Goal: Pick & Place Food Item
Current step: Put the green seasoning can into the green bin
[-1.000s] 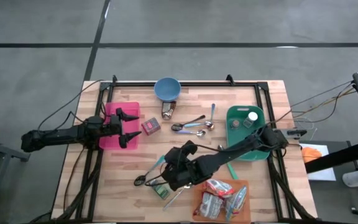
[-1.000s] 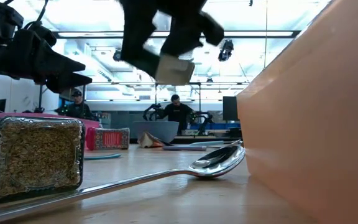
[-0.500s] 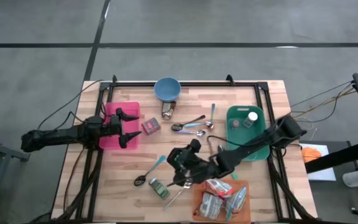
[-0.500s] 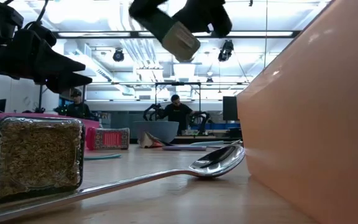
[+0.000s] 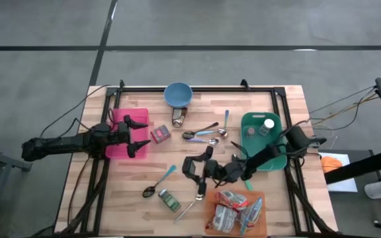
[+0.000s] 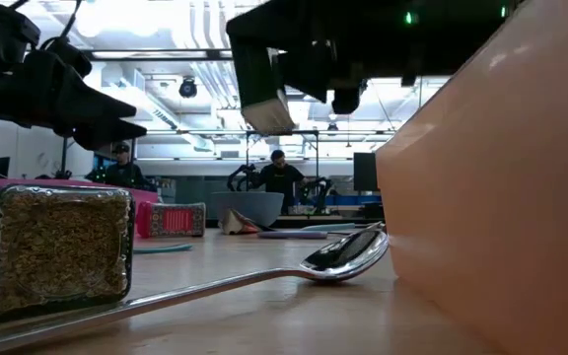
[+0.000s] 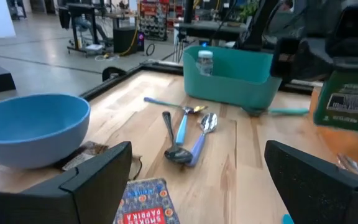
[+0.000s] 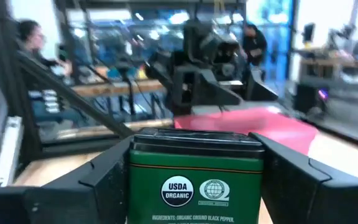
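right end effector (image 5: 192, 169) clamps green tin (image 8: 196, 179) midair.

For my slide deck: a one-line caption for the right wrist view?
Right gripper holds a green black-pepper tin above the table, pink bin ahead.

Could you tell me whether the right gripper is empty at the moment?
No, the right wrist view shows the right gripper holding a green tin labelled USDA Organic between its two fingers.
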Tool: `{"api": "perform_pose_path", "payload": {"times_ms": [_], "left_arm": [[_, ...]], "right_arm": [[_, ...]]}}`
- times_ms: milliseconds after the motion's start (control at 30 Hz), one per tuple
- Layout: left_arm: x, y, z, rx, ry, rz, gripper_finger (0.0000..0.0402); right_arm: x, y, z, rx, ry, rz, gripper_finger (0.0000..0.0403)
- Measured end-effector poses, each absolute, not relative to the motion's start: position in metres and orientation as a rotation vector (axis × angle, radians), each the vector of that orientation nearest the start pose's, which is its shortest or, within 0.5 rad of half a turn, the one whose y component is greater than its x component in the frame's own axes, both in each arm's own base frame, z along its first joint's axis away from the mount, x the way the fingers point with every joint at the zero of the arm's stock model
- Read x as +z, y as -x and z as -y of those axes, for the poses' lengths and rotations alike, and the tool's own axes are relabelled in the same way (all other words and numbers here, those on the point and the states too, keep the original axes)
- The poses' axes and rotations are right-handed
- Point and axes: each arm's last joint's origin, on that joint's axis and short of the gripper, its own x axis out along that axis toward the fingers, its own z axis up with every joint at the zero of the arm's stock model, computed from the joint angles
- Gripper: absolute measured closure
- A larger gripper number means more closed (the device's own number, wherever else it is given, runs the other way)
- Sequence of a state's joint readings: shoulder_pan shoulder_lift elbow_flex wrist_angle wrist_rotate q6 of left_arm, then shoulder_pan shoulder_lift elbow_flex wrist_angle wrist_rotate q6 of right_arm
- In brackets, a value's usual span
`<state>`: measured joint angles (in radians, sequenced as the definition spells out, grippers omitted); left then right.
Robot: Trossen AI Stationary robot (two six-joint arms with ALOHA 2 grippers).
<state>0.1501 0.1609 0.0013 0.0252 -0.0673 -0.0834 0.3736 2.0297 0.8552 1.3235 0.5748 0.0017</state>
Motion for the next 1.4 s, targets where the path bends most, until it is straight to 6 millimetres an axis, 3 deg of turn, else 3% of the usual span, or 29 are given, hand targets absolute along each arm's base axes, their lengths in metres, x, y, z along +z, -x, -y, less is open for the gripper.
{"api": "perform_pose_path", "payload": {"times_ms": [133, 267, 433, 700, 967, 1200, 1400], "left_arm": [[0.153, -0.105, -0.018, 0.222, 0.089, -0.126, 0.0030], [0.153, -0.105, -0.018, 0.223, 0.089, -0.132, 0.0030], [0.152, -0.106, -0.018, 0.222, 0.089, -0.140, 0.0030], [0.152, -0.106, -0.018, 0.222, 0.089, -0.139, 0.0030], [0.152, -0.106, -0.018, 0.223, 0.089, -0.139, 0.0030], [0.152, -0.106, -0.018, 0.222, 0.089, -0.139, 0.0030], [0.152, -0.106, -0.018, 0.223, 0.089, -0.139, 0.0030]], "right_arm": [[0.139, -0.354, -0.104, -0.174, -0.091, 0.136, 0.0106], [0.129, -0.352, -0.093, -0.169, -0.132, 0.074, 0.0120], [0.124, -0.352, -0.093, -0.165, -0.105, 0.027, 0.0138], [0.121, -0.352, -0.092, -0.165, -0.145, 0.000, 0.0114], [0.119, -0.353, -0.090, -0.163, -0.163, -0.022, 0.0136], [0.112, -0.353, -0.090, -0.158, -0.188, -0.088, 0.0114], [0.111, -0.355, -0.091, -0.147, -0.146, -0.120, 0.0135]]}}
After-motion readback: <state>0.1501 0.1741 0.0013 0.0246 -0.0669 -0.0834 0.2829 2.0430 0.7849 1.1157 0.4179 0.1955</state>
